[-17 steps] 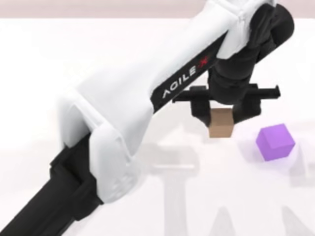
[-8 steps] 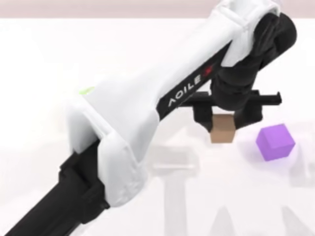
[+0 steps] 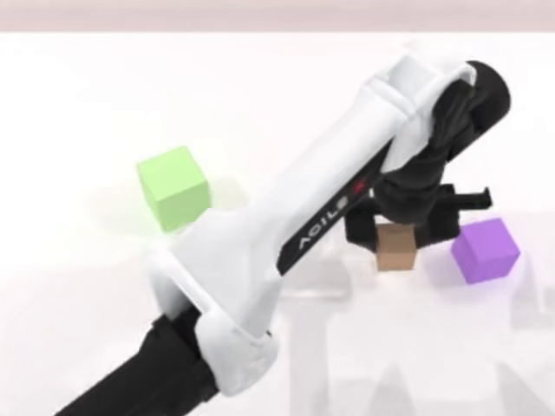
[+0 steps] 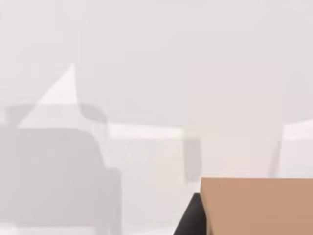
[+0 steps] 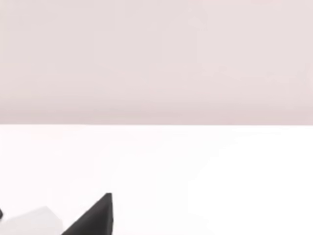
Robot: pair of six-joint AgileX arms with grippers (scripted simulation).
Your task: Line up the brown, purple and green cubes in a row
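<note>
The small brown cube (image 3: 395,247) is clamped in my left gripper (image 3: 397,230), which is shut on it, right of the table's middle. In the left wrist view the brown cube (image 4: 259,205) fills the corner, with one black finger (image 4: 193,218) against its side. The purple cube (image 3: 486,250) rests on the table just right of the brown one, with a small gap between them. Far to the left and a little farther back sits the green cube (image 3: 173,186). My right gripper (image 5: 95,220) is outside the top view; only a dark corner of it shows in the right wrist view.
My left arm's white link (image 3: 286,234) slants across the middle of the table, from the front left toward the gripper. The white table (image 3: 87,104) ends at a pinkish back wall (image 3: 260,13).
My left arm has swung toward the front and lowered, bringing the brown cube down beside the purple cube. The green cube, hidden under the arm before, now shows.
</note>
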